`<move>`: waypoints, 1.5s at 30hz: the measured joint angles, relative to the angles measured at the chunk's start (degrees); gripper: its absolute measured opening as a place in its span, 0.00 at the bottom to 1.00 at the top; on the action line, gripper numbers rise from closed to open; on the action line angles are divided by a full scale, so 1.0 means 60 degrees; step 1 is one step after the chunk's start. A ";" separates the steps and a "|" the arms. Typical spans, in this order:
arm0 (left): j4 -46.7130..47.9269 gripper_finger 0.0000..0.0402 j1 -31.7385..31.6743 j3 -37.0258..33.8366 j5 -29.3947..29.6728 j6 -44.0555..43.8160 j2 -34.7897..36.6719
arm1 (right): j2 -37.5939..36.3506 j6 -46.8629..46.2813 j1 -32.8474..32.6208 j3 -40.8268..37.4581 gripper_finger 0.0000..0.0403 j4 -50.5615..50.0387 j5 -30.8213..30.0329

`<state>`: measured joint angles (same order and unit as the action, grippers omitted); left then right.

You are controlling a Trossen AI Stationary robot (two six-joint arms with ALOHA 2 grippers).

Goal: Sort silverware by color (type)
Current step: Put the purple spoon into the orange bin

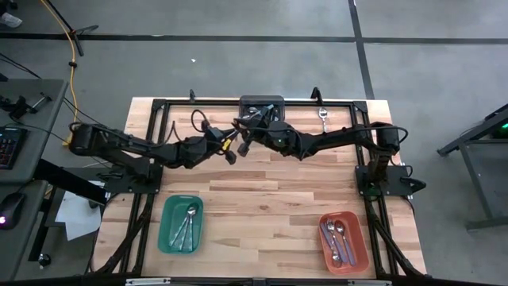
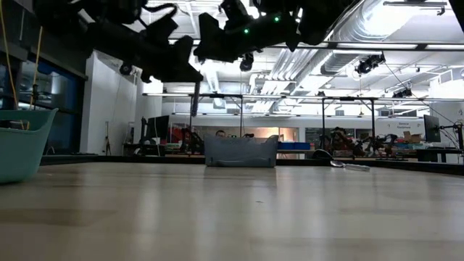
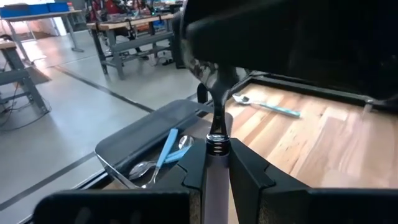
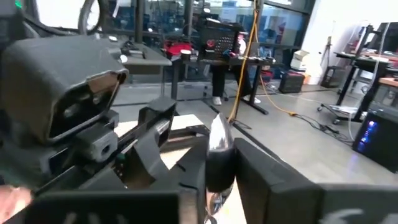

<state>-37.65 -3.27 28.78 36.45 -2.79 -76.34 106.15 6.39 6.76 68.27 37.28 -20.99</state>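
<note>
Both arms meet above the far middle of the table, by a dark tray that holds light-blue-handled spoons. My left gripper is shut on a spoon with a dull purple handle. Its shiny bowl points ahead at the right arm. My right gripper is shut around a shiny spoon bowl. Whether that is the same spoon I cannot tell. One light-blue spoon lies flat on the table near the far edge. My left gripper pinches the spoon's handle between its two fingers, just behind the ridged neck. The fingers lie along the spoon. The spoon is lifted clear above the dark tray's edge, with its bowl sticking out past the fingertips. My right gripper has a spoon between its two fingers, and the shiny bowl sticks out past them. The fingers hide the part they are on. The spoon is clear of the table.
A green tray with several spoons sits at the near left. An orange tray with several spoons sits at the near right. Bare wood lies between them. Black frame rails run along the table's sides.
</note>
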 joint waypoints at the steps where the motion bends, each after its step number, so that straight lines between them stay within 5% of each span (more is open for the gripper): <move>1: -0.0004 0.08 0.0000 0.0086 0.0019 -0.0020 -0.0174 | -0.0001 0.0003 0.0003 -0.0005 0.12 -0.0027 -0.0015; 5: -0.0074 0.07 -0.0012 0.0478 0.0062 0.0008 -0.0851 | 0.0001 0.0125 0.0017 -0.0020 0.02 -0.0197 -0.0148; 12: -0.0032 0.08 -0.0022 0.0548 0.0140 0.0042 -0.1068 | 0.0003 0.0267 0.0004 -0.0026 0.01 -0.0396 -0.0387; 19: 0.0261 0.26 0.0022 0.0494 0.0120 0.0549 -0.1062 | -0.0484 0.0240 0.0004 -0.0004 0.01 -0.0765 -0.0409; 28: 0.0192 0.32 -0.0147 0.0377 -0.0356 0.1435 -0.1042 | -0.2506 0.0342 -0.0004 0.0004 0.00 -0.4732 -0.0638; 37: -0.1201 0.21 -0.1101 -0.0631 -0.2656 0.1228 -0.1042 | -0.4966 -0.2855 -0.1102 0.0003 0.00 -1.0783 -0.0040; 45: -0.1501 0.14 -0.1348 -0.0916 -0.3250 0.1231 -0.1042 | -0.6132 -0.7972 -0.4106 -0.0004 0.00 -1.4672 0.1434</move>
<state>-46.66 -11.35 23.29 16.95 4.60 -82.59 69.36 -41.44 -17.88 68.25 -50.75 -12.39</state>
